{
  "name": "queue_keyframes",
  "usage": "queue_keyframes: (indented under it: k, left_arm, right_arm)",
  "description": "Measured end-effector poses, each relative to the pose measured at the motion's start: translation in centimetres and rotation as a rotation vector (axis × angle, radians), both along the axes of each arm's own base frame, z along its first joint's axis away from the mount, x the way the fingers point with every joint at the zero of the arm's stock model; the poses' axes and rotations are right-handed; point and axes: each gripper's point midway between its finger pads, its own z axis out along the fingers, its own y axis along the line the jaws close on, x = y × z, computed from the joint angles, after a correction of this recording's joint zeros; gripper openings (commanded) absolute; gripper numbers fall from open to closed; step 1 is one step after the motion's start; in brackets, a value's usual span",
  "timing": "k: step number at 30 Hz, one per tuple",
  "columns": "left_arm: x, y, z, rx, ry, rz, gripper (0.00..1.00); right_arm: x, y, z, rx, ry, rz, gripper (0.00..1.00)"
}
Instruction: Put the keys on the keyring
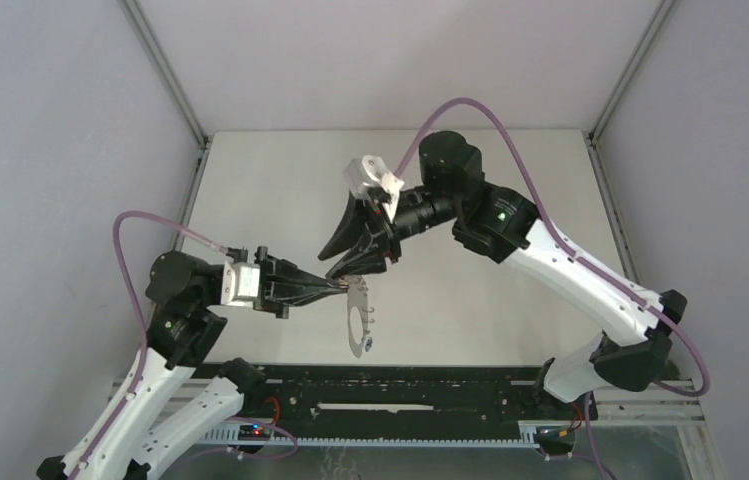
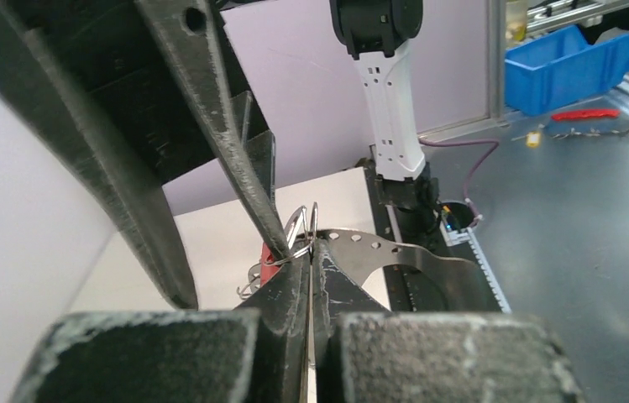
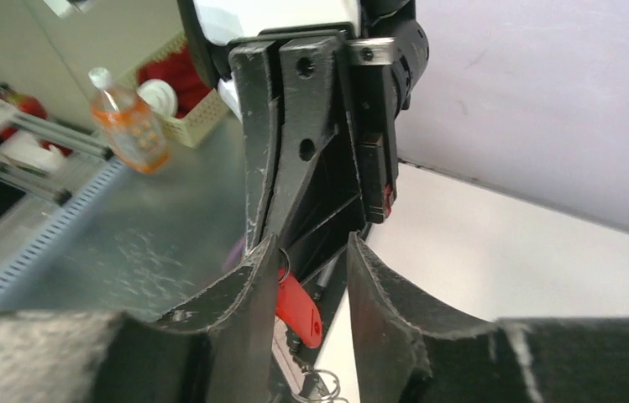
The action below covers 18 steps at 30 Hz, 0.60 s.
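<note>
Left white-and-black arm: elbow folded low, wrist about level. Left black two-finger gripper [image 1: 334,288]: jaws pressed flat together, no gap at the tips, pointing sideways at the other gripper. Right white-and-black arm: reaches out far, elbow high, wrist bent back and angled down. Right black two-finger gripper [image 1: 337,266]: jaws parted, clear gap between the curved fingers [image 3: 243,311]. Right tips sit just above the left tips, almost touching. From the right wrist, the left gripper stands directly ahead, lined up with that gap.
</note>
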Motion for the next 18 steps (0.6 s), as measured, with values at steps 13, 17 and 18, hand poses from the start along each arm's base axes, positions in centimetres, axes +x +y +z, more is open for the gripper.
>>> queue_keyframes:
  k: [13,17,18]
  left_arm:
    - [1.4,-0.3,0.7,-0.084,-0.095,0.057,0.0]
    - [1.8,-0.3,1.0,-0.109,-0.113,0.079,0.0]
    - [1.9,-0.3,1.0,-0.113,-0.117,0.08,0.0]
  right_arm:
    - [-0.6,0.4,-0.9,-0.182,0.347,0.089,0.99]
    - [-1.1,0.3,-0.6,-0.191,0.372,0.105,1.0]
    - [-1.1,0.3,-0.6,-0.194,0.379,0.103,1.0]
